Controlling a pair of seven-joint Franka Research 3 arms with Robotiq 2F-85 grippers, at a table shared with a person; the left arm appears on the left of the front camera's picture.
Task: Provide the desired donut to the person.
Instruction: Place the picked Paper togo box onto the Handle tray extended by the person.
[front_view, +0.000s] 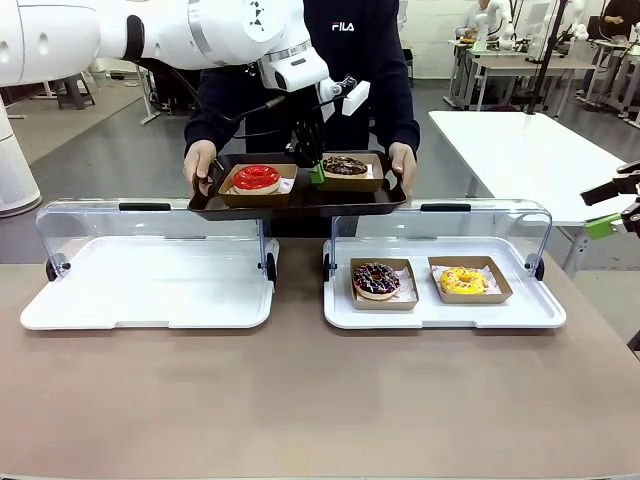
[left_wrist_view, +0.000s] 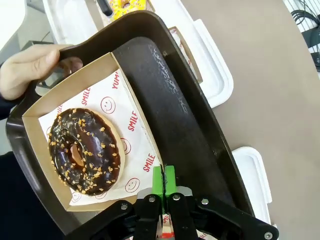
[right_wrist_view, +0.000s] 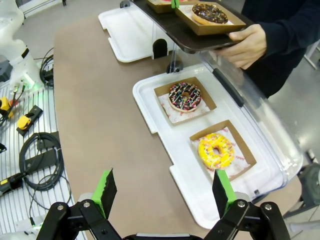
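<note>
– Near us, the right hand (right_wrist_view: 162, 192) hangs wide open and empty over the tabletop (front_view: 300, 400); two doughnuts sit in the white tray (front_view: 340, 310).
– And farther off?
– The left hand (left_wrist_view: 163, 176), fingers pinched on the box (left_wrist_view: 131, 95) edge, has the chocolate doughnut (left_wrist_view: 85, 150) on the person's (front_view: 360, 60) tray (front_view: 300, 198). Seems nearly done; only letting go remains.

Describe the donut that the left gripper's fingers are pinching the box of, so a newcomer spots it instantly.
Find the dark tray the person holds above the table. Two boxed donuts sit on it; the left gripper pinches the chocolate nut-sprinkled donut's box, not the red-glazed donut.
</note>
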